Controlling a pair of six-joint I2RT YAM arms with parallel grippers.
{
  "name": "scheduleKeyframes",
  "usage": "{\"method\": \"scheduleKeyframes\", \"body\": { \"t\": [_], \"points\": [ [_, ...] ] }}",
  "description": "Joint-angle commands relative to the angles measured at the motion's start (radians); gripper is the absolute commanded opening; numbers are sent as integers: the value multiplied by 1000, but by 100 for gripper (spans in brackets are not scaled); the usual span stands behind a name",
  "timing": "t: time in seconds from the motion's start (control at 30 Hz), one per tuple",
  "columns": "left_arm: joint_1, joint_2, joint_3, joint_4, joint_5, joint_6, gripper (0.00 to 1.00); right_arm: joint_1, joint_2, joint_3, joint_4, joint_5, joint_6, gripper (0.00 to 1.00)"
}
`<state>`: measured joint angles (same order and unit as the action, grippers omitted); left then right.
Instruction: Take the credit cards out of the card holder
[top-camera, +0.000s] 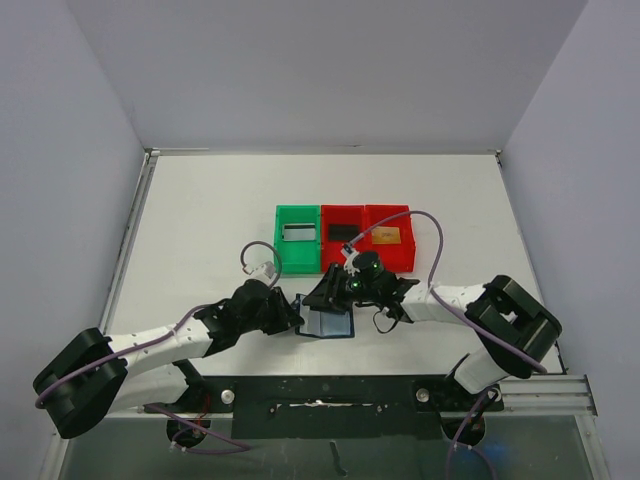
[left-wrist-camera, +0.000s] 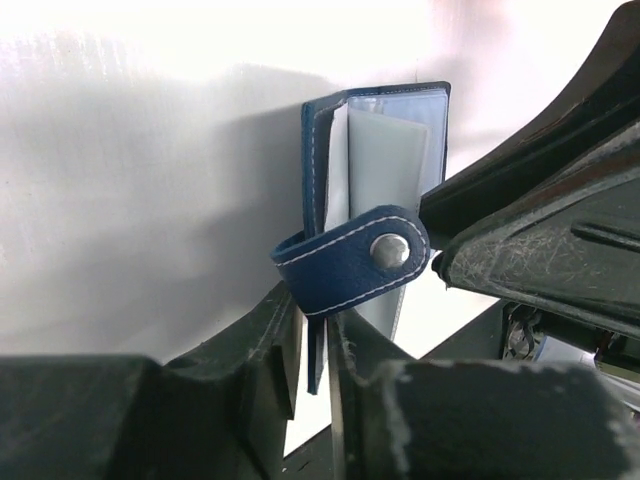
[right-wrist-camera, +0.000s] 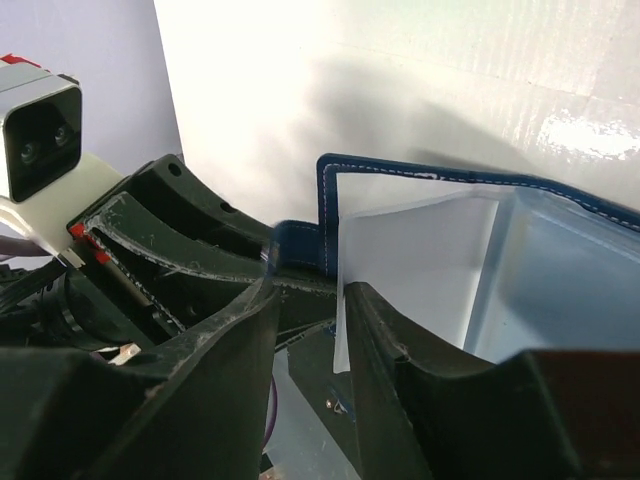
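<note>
**Operator:** State of the left jaws?

**Technician:** Closed on the card holder. The fingers pinch the near edge of its dark blue cover, which stands upright between them. The closure strap, white-stitched and fitted with a metal snap stud, curls out just above the pinch.

**Operator:** State of the right jaws?

**Technician:** Partly open. In the right wrist view a gap shows between the fingers. The corner of a pale, translucent pocket leaf lies in that gap, against one finger only.

**Operator:** Location of the card holder?

**Technician:** At the front middle of the surface, opened, between the two sets of jaws and just in front of the bins. Blue-grey leaves fan out from the spine. Whether any leaf carries a card cannot be told.

**Operator:** Location of the credit cards?

**Technician:** Three show in the bins behind:
- a greyish card in the green bin
- a black card in the middle red bin
- a tan card in the right red bin

**Operator:** Readable markings?

**Technician:** Any print on the cards is too small to read.
</note>
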<state>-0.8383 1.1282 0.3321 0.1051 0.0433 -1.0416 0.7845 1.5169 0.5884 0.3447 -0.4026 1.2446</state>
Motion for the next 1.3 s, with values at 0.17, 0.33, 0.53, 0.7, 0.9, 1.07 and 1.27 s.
{"method": "scheduleKeyframes", "body": {
  "t": [0.17, 0.33, 0.53, 0.7, 0.9, 1.07, 1.27],
  "points": [
    [-12, -54, 11, 48, 3, 22, 35, -14, 58, 75, 44, -4, -13, 33],
    [-15, -74, -2, 80, 12, 20, 44, -16, 79, 76, 56, -7, -2, 32],
    [-16, -77, -11, 110, 22, 20, 48, -18, 85, 75, 65, -12, 2, 32],
    [-16, -43, -5, 110, 28, 18, 48, -17, 85, 77, 66, -17, 1, 32],
    [-17, 10, 23, 77, 1, 25, 31, -18, 72, 76, 56, -16, -2, 32],
    [-20, 21, 35, 31, -22, 28, 10, -23, 28, 83, -7, 6, -28, 33],
    [-26, 8, 23, 33, -13, 29, 0, -43, -114, 84, -268, 147, -102, 60]
  ]
}}
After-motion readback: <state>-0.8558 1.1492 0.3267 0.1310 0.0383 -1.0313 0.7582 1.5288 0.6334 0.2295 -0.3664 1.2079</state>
